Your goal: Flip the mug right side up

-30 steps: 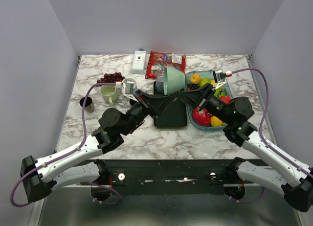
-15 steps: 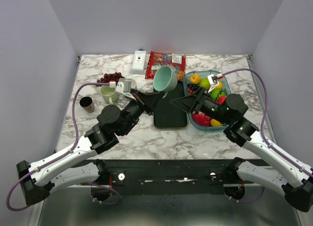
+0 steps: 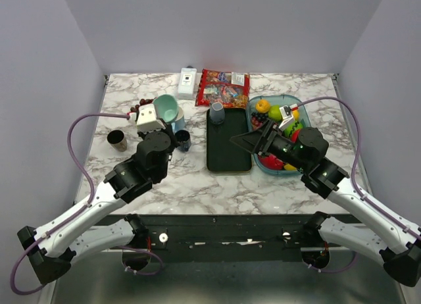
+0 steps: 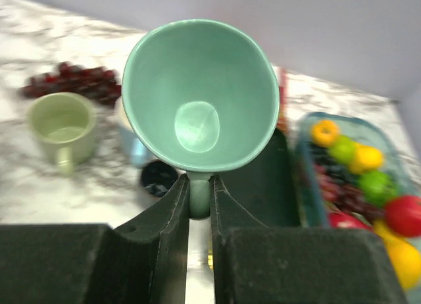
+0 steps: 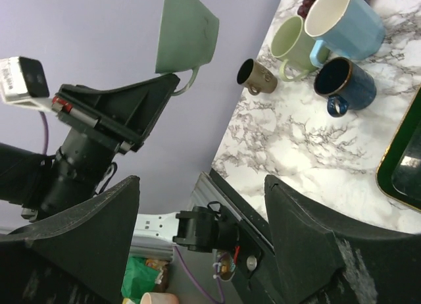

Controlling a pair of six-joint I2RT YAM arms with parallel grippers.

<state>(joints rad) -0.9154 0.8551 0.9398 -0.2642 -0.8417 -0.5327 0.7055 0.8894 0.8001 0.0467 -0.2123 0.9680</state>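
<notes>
The mug (image 3: pixel 166 107) is pale teal-green and hangs in the air over the left group of cups. My left gripper (image 4: pixel 199 193) is shut on its handle, both fingers pinching the loop. Its open mouth (image 4: pixel 200 93) faces the left wrist camera, so I see straight down to its bottom. The right wrist view shows the same mug (image 5: pixel 187 31) from the side, flaring out above the left gripper (image 5: pixel 175 81). My right gripper (image 3: pixel 238 141) hovers over the black tray (image 3: pixel 228 156), open, with nothing between its fingers (image 5: pixel 79 225).
Under the held mug stand a light green mug (image 5: pixel 293 41), a light blue mug (image 5: pixel 345 21), a dark blue mug (image 3: pixel 183 141) and a small brown cup (image 3: pixel 118 140). A small cup (image 3: pixel 217 113) sits on the tray. A fruit bowl (image 3: pixel 273 98) lies right; a snack packet (image 3: pixel 223 87) and white box (image 3: pixel 188 82) at the back.
My left arm has swung the mug from above the tray over to the left cups. The right gripper has opened and stayed above the tray.
</notes>
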